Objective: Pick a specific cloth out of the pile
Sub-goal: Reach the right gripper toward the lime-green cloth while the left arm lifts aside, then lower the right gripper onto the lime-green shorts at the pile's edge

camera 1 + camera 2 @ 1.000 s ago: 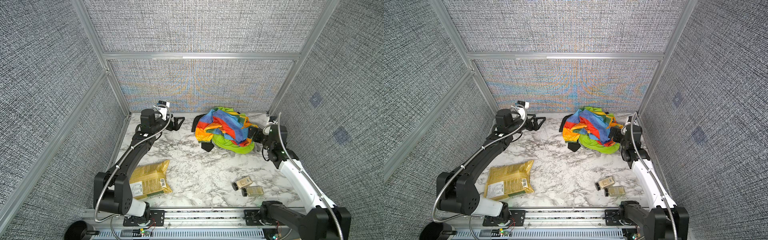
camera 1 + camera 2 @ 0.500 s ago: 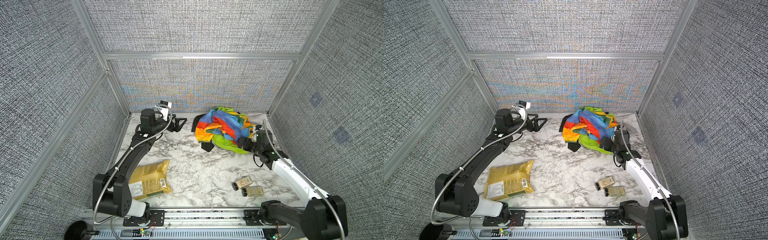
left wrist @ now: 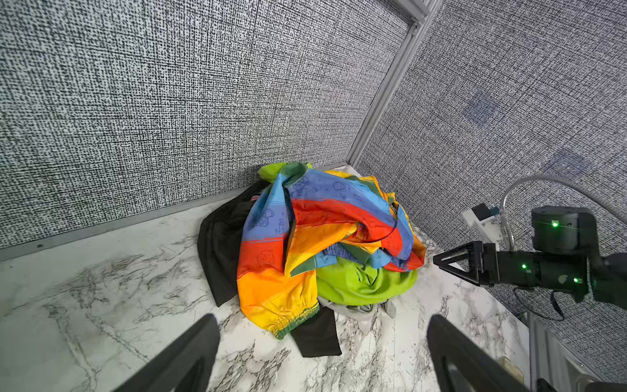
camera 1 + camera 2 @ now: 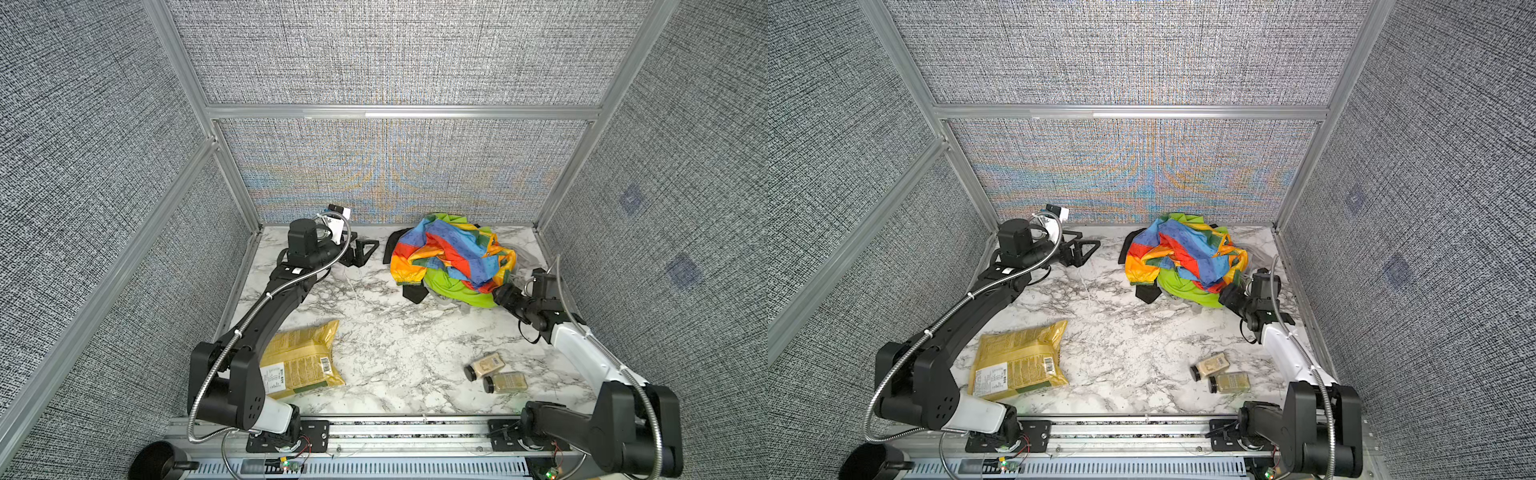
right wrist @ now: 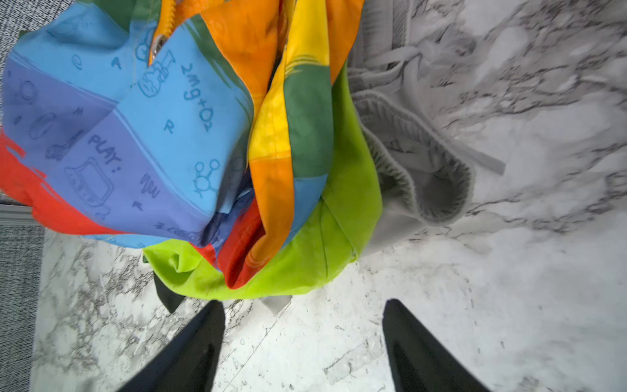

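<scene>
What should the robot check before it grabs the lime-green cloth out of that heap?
1. Right gripper open, nothing between the jaws: ok.
2. Lime-green cloth shows a bare edge facing that gripper: ok.
3. Gripper reaching the cloth: not ok, it stops short of the edge.
4. Cloth free on top: not ok, the rainbow garment lies over it.
5. Grey garment clear of the grab spot: cannot tell, a grey scrap pokes out beneath the green edge.
6. Left gripper open and empty: ok.
</scene>
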Controlling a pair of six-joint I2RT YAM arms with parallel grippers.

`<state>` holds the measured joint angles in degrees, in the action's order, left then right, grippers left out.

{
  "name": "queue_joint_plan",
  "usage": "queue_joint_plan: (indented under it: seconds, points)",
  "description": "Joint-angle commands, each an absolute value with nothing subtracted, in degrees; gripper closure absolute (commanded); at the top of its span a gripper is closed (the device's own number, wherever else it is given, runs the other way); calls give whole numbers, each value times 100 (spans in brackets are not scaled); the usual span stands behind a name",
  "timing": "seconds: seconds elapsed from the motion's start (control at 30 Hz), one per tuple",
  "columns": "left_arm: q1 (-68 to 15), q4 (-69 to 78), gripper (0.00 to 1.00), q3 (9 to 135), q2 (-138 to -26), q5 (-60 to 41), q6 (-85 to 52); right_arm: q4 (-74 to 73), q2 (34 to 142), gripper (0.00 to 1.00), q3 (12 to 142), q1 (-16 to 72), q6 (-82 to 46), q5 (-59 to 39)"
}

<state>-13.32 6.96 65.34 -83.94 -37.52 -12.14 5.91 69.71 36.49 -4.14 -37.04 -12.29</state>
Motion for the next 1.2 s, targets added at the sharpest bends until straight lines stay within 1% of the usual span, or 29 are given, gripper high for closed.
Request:
queue_joint_plan:
  seconds: [0.0,0.1,0.2,0.47,0.7,0.87,1.17]
  points:
    - [-1345,741,1,6553,-8370,-3797,-1136,41,6907,29,3415,-510,-4063,-1511]
    - [-1358,790,1,6522,-8377,-3805,-1142,-43,7129,36,3412,-675,-4121,-1747]
    - [-1371,808,1,6530,-8404,-3857,-1169,-14,7412,39,3579,-709,-4036,-1875]
    - [-1390,754,1,6566,-8455,-3819,-1134,-169,8071,42,3902,-712,-4116,-1910]
    - [-1397,778,1,6565,-8499,-3805,-1155,-20,8574,42,4572,-665,-3999,-1915]
    - [-1398,791,1,6558,-8483,-3807,-1169,-25,8903,45,5071,-368,-3991,-1709]
    - [-1406,752,1,6574,-8442,-3797,-1181,7,9724,46,6355,218,-4060,-1376]
